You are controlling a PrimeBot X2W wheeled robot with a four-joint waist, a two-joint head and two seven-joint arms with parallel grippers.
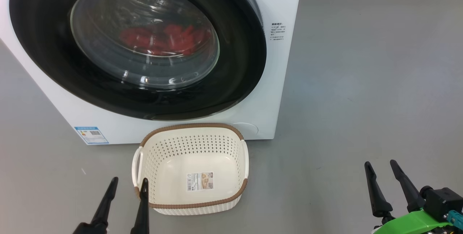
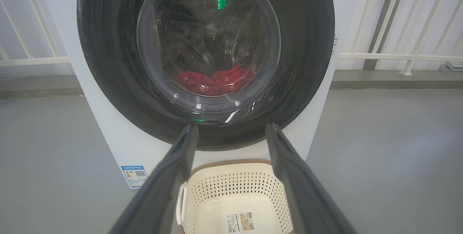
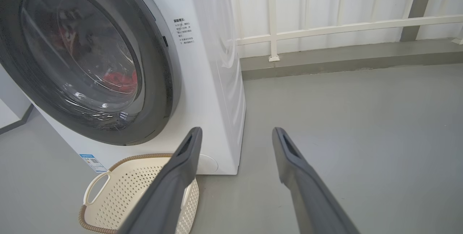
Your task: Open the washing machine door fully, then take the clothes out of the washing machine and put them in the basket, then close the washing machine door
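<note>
Washing machine door (image 1: 231, 82), shut: my left pincer (image 1: 130, 179) and right pincer (image 1: 379, 162) gape empty; best hook its right rim, swing wide.

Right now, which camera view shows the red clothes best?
The left wrist view: it faces the door squarely, so the clothes show sharp through it. In the head view the clothes look hazy; the right wrist view catches a sliver of clothes.

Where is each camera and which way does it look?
Head view: on the head, looking down at the washing machine door, basket, left gripper, right gripper.
Left wrist view: left wrist, facing the door squarely, past its gripper.
Right wrist view: right wrist, facing the door slantwise, past its gripper.
All three share the red clothes.
</note>
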